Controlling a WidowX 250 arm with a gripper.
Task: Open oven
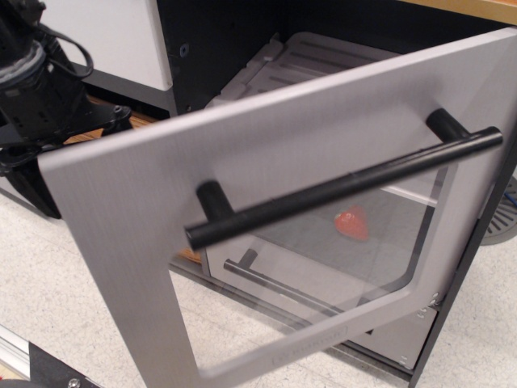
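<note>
The oven door [266, 153] is grey brushed metal with a rounded clear window [323, 259] and a long black bar handle [339, 190]. It is hinged at the right and stands swung well out towards the camera, with the dark oven cavity [218, 48] open behind it. A red strawberry-like toy [350, 222] shows through the window. My black gripper [32, 153] is at the far left, right by the door's free left edge. Its fingertips are hidden by the door and its own body, so I cannot tell how the jaws stand.
A smaller grey drawer [388, 331] with a bar handle [275, 279] sits below the oven. A grey ribbed tray [299, 61] lies inside the cavity. A white panel [105, 36] is at the upper left, and a strip of wood-grain drawer [137, 120] shows behind the gripper. The speckled floor [81, 307] is below.
</note>
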